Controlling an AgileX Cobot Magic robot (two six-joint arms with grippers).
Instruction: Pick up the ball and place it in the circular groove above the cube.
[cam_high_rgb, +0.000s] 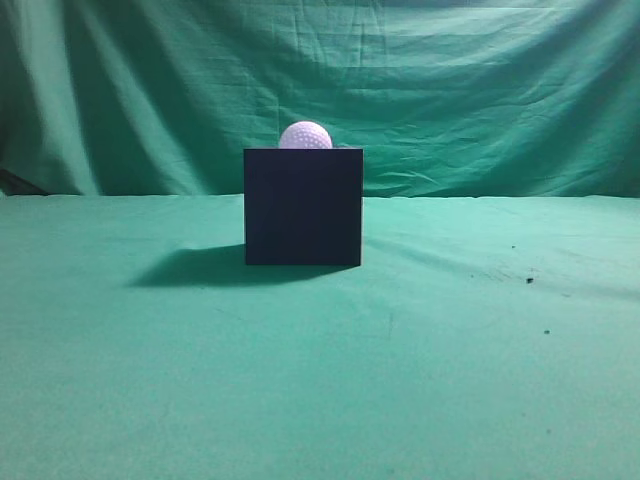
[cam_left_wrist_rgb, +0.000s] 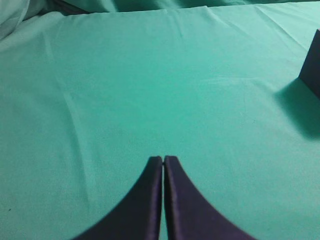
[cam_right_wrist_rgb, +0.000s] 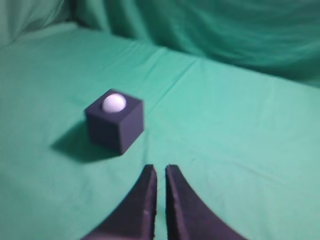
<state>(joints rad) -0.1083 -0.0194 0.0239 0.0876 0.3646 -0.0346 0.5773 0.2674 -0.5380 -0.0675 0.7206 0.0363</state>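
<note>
While both arms are sitting well apart from the work, the left gripper (cam_left_wrist_rgb: 163, 159) is showing its fingers pressed together over bare green cloth (cam_left_wrist_rgb: 125, 90), and the right gripper (cam_right_wrist_rgb: 160, 167) is pressed together too, pinching nothing. The golf ball (cam_right_wrist_rgb: 114, 102) is resting in the groove on top of the dark cube (cam_right_wrist_rgb: 122, 127), so placement looks finished. Any risk, I judge, is coming from a gripper brushing the cube and rolling the ball out. The right wrist view is showing the ball seated in the top face; the exterior view is showing only its upper part (cam_high_rgb: 305, 135) above the cube's front (cam_high_rgb: 303, 206); the left wrist view is catching just a cube edge (cam_left_wrist_rgb: 312, 62).
</note>
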